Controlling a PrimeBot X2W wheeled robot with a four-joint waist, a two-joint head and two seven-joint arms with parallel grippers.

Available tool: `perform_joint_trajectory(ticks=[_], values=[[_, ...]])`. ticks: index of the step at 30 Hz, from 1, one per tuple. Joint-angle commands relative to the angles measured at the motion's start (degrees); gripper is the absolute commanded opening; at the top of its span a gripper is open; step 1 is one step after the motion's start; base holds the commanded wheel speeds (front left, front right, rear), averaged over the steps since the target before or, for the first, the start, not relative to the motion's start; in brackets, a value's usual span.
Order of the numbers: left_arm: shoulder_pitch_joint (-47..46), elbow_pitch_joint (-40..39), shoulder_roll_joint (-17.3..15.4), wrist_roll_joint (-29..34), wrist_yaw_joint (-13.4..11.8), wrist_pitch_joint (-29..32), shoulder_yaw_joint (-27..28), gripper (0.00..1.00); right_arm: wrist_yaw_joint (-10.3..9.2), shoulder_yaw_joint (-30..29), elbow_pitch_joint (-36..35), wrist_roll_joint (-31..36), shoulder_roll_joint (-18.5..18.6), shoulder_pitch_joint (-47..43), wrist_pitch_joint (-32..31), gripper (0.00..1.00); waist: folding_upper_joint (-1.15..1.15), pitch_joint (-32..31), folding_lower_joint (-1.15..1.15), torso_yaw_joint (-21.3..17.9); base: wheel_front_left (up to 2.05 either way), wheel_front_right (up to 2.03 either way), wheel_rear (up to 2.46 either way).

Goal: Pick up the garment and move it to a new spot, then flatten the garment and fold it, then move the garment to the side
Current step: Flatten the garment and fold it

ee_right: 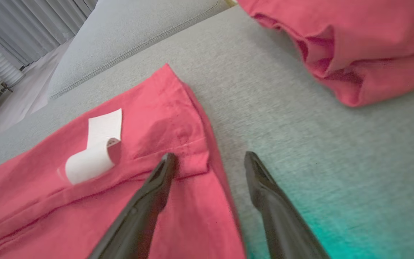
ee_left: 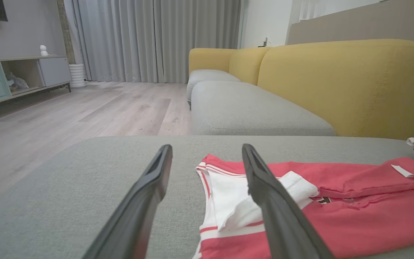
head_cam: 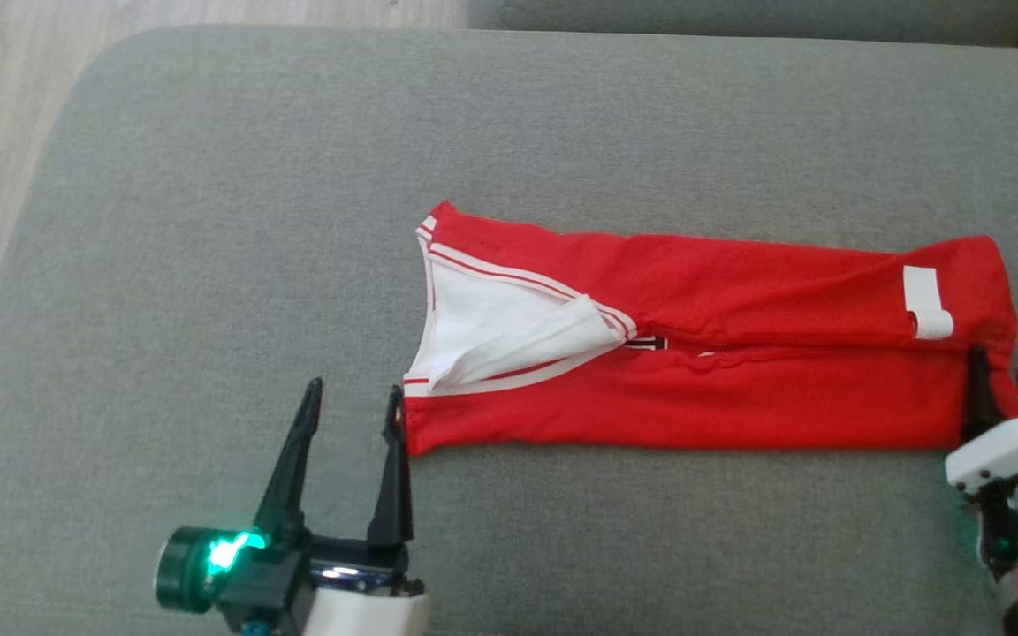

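Nearest, at 7 o'clock in the head view, the left gripper (head_cam: 355, 389) is seen spread wide with nothing between its fingers. One finger stands just beside the near collar corner of the garment (head_cam: 739, 389). At 4 o'clock the right gripper (head_cam: 1002, 364) is likewise wide open and empty, one finger over the hem corner and the other over bare cushion (head_cam: 208, 221). The garment is laid across the cushion from centre toward 3 o'clock, folded lengthwise into a long red band. Its white collar (head_cam: 491, 327) is at 9 o'clock and a curled label (head_cam: 926, 305) at 3. It is judged light, limp and not slippery. It is best pinched at both near corners at once, since a one-sided lift would probably let it sag and unfold. Farther off, at 1 o'clock in the right wrist view, a second red cloth (ee_right: 354, 46) is seen.
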State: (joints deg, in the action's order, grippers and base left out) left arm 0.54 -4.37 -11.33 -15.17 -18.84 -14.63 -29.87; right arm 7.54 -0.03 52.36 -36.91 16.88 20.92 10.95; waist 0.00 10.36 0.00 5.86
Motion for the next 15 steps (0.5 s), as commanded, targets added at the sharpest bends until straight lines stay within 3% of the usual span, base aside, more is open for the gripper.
perform_joint_trajectory(ticks=[1, 2, 3, 4, 10, 15], values=[[0.6, -1.2, 1.0, 1.6, 1.6, -0.4, 4.0, 1.0, -0.05, 1.5, 0.3, 0.6, -0.3, 1.5, -1.2, 0.49, 0.0, -0.1, 0.0, 0.4, 0.0, 0.0, 0.0], [0.9, -1.1, 1.3, 2.1, 2.2, -0.4, 4.7, 1.0, -0.05, 1.7, 0.8, 0.7, -0.6, 1.7, -1.7, 0.19, 0.0, -0.1, 0.0, 0.4, 0.0, 0.0, 0.0], [0.9, -1.1, 1.3, 2.1, 2.2, -0.4, 4.7, 1.0, -0.05, 1.7, 0.8, 0.7, -0.6, 1.7, -1.7, 0.19, 0.0, -0.1, 0.0, 0.4, 0.0, 0.0, 0.0], [1.2, -1.0, 1.6, 2.5, 2.8, -0.4, 5.4, 1.0, -0.05, 1.9, 1.1, 0.6, -1.0, 1.9, -2.1, 0.0, 0.0, -0.1, 0.0, 0.4, 0.0, 0.0, 0.0], [2.5, -0.2, 3.1, 5.0, 6.1, -0.4, 8.5, 1.0, -0.05, 2.1, 1.1, -0.9, -1.0, 1.6, -1.4, 0.0, 0.0, -1.1, 0.0, 0.3, 0.0, 0.0, 0.0], [3.5, -0.1, 3.8, 6.6, 8.1, -0.4, 10.4, 1.0, -0.05, 1.7, 0.2, -1.3, 2.8, 1.2, -0.4, 0.0, 0.0, -1.9, 0.0, -0.9, 0.0, 0.0, 0.0]])
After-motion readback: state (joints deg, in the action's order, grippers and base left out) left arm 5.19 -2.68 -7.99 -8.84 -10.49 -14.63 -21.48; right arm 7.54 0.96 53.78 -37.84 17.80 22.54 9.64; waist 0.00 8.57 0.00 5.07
